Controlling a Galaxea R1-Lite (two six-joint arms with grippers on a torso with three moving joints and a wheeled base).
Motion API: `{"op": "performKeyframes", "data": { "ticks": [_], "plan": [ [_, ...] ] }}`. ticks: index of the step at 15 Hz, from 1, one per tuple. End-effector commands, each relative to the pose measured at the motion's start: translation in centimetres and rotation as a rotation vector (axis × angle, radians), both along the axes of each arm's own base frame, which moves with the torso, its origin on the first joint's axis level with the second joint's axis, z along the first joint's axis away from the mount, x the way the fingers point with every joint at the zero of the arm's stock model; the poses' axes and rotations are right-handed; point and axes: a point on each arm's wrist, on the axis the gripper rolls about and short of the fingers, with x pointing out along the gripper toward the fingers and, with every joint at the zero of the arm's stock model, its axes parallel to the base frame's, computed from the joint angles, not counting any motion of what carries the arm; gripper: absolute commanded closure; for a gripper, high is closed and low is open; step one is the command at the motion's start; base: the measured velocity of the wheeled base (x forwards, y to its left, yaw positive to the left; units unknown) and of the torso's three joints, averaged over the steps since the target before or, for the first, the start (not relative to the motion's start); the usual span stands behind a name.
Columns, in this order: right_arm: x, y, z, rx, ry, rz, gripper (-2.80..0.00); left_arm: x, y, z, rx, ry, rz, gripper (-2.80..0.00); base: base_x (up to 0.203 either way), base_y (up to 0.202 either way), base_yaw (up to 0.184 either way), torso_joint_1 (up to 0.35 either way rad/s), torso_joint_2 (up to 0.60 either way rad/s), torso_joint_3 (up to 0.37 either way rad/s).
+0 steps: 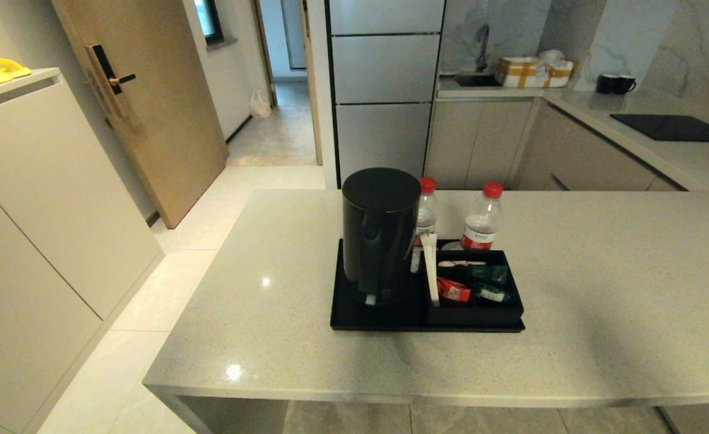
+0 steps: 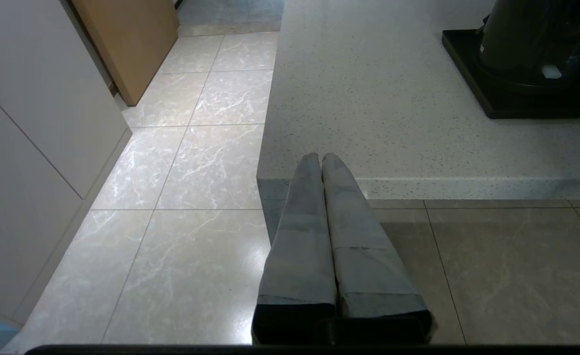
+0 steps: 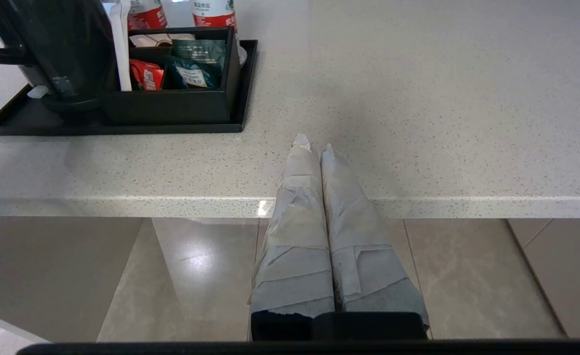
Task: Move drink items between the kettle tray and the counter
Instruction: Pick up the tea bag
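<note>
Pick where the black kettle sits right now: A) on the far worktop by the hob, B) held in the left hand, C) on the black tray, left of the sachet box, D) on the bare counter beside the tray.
C: the kettle stands upright on the tray, left of the sachet box; neither arm shows in the head view.
</note>
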Motion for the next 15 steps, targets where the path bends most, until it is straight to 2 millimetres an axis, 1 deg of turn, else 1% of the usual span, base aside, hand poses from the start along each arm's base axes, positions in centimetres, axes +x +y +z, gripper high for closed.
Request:
{"op": "performKeyframes", "data": {
  "ticks": [1,15],
  "plan": [
    [0.00,0.00,0.00,-0.001,0.000,0.000,0.00,0.01,0.00,0.01,0.000,0.001,0.001,0.00,0.000,0.000,0.000,0.000,0.00,0.000],
    [0.00,0.00,0.01,0.022,-0.002,-0.001,0.00,0.01,0.00,0.01,0.000,0.001,0.001,0.00,0.000,0.000,0.000,0.000,0.00,0.000]
  ]
}}
